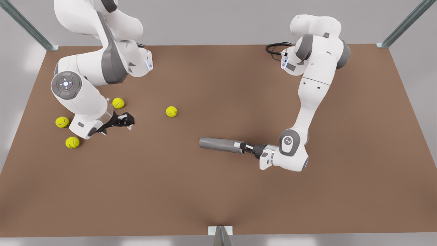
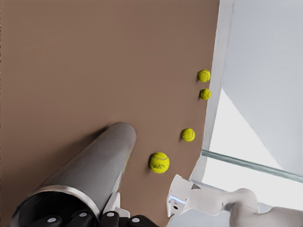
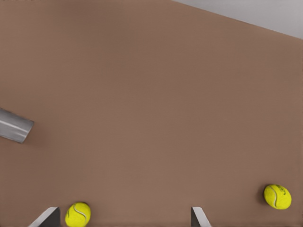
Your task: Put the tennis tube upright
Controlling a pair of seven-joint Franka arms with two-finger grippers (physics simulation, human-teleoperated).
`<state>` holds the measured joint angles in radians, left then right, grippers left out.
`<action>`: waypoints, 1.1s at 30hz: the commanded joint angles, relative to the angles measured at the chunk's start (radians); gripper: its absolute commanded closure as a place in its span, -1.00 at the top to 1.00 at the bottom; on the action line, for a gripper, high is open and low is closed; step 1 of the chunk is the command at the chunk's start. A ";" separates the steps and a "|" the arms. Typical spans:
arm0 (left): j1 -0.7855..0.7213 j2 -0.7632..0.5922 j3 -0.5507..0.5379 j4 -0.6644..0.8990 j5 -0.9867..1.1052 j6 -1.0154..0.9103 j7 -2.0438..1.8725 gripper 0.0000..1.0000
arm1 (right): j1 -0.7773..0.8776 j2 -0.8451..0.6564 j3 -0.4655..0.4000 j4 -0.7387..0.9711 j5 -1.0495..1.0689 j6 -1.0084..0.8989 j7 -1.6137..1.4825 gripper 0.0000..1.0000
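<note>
Surface: we see a flat brown table [image 1: 211, 191] with metal posts at its corners and grey walls behind.
Tennis tube: we find the tennis tube [image 1: 218, 145] lying on its side near the middle of the table, its closed end toward the front view's left; in the left wrist view its hollow rimmed end [image 2: 57, 201] sits close to the camera, and what lies inside we cannot tell.
Left gripper: the left gripper [image 1: 246, 147] is at the tube's rimmed end, on the front view's right, and its fingers look closed on the rim.
Left arm pose: we see it reach down from the far right corner, forearm low, wrist level with the tube.
Right gripper: the right gripper [image 1: 128, 122] hangs well above the table at the front view's left, fingers spread apart and holding nothing.
Right arm pose: bent sharply, elbow toward the camera; it waits.
Tennis balls: four lie loose on the table, three around the right gripper [image 1: 118, 103] [image 1: 62, 122] [image 1: 72, 142], one apart toward the middle [image 1: 171, 111].
</note>
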<state>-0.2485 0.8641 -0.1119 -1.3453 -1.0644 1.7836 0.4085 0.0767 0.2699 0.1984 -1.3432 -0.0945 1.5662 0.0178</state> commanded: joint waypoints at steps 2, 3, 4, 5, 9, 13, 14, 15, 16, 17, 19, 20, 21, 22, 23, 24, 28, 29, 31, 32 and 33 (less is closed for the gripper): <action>0.000 -0.008 0.003 0.000 0.037 0.000 -0.001 -0.57 | 0.005 0.000 0.001 -0.001 -0.001 0.000 0.002 1.00; -0.002 -0.014 0.006 -0.002 0.044 0.000 -0.008 -0.57 | 0.011 0.000 0.001 -0.001 -0.002 0.000 0.005 1.00; -0.002 -0.023 0.006 -0.002 0.093 0.003 -0.030 -0.57 | 0.008 0.000 0.003 -0.001 0.001 0.000 0.002 1.00; -0.002 -0.030 0.006 -0.002 0.098 0.004 -0.037 -0.57 | 0.006 0.000 0.003 -0.001 0.009 0.000 0.005 1.00; -0.002 -0.051 0.006 -0.002 0.116 0.004 -0.077 -0.57 | 0.009 0.002 0.007 -0.001 0.010 0.012 0.014 1.00; -0.002 -0.076 0.011 -0.002 0.142 0.004 -0.123 -0.57 | 0.015 0.000 0.007 -0.001 0.012 0.012 0.014 1.00; 0.000 -0.083 0.011 -0.002 0.158 0.004 -0.134 -0.57 | 0.015 0.000 0.009 -0.001 0.012 0.012 0.014 1.00; 0.000 -0.097 0.018 -0.002 0.166 0.004 -0.146 -0.57 | 0.015 0.000 0.009 -0.001 0.013 0.012 0.014 1.00; 0.000 -0.102 0.020 0.000 0.179 0.004 -0.154 -0.57 | 0.015 0.002 0.007 -0.001 0.009 0.012 0.014 1.00; 0.000 -0.108 0.021 -0.002 0.179 0.004 -0.157 -0.57 | 0.012 0.003 0.007 -0.001 0.009 0.012 0.014 1.00; 0.000 -0.120 0.023 -0.002 0.199 0.002 -0.195 -0.57 | 0.012 0.009 0.007 -0.002 0.001 0.012 0.014 1.00; 0.000 -0.134 0.023 -0.002 0.205 0.002 -0.206 -0.57 | 0.009 0.012 0.007 -0.001 0.005 0.012 0.013 1.00; 0.000 -0.145 0.035 -0.002 0.222 0.000 -0.231 -0.57 | 0.005 0.011 0.007 -0.001 0.007 0.012 0.011 1.00; 0.000 -0.157 0.040 -0.002 0.244 0.000 -0.264 -0.57 | 0.003 0.011 0.007 -0.001 0.004 0.011 0.011 1.00; 0.000 -0.163 0.043 0.000 0.268 0.002 -0.283 -0.57 | 0.002 0.011 0.007 -0.001 0.004 0.011 0.008 1.00; 0.000 -0.180 0.060 0.000 0.282 0.000 -0.303 -0.57 | 0.002 0.011 0.006 -0.001 0.002 0.011 0.010 1.00; 0.000 -0.229 0.092 0.000 0.368 0.000 -0.370 -0.57 | 0.006 0.012 0.004 -0.001 0.002 0.012 0.013 1.00; 0.000 -0.243 0.107 0.000 0.368 -0.003 -0.373 -0.57 | 0.005 0.012 0.006 -0.001 0.002 0.012 0.011 1.00; 0.002 -0.275 0.126 -0.002 0.463 -0.023 -0.395 -0.57 | 0.006 0.014 0.006 -0.001 0.002 0.012 0.013 1.00; 0.002 -0.289 0.126 -0.002 0.509 -0.023 -0.435 -0.57 | 0.005 0.012 0.004 -0.001 0.001 0.012 0.013 1.00; 0.002 -0.306 0.127 -0.002 0.569 -0.032 -0.453 -0.57 | 0.002 0.012 0.004 -0.001 0.002 0.012 0.011 1.00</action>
<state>-0.2468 0.5476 0.0167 -1.3468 -0.5829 1.7479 -0.0553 0.0797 0.2826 0.2027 -1.3438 -0.0935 1.5785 0.0306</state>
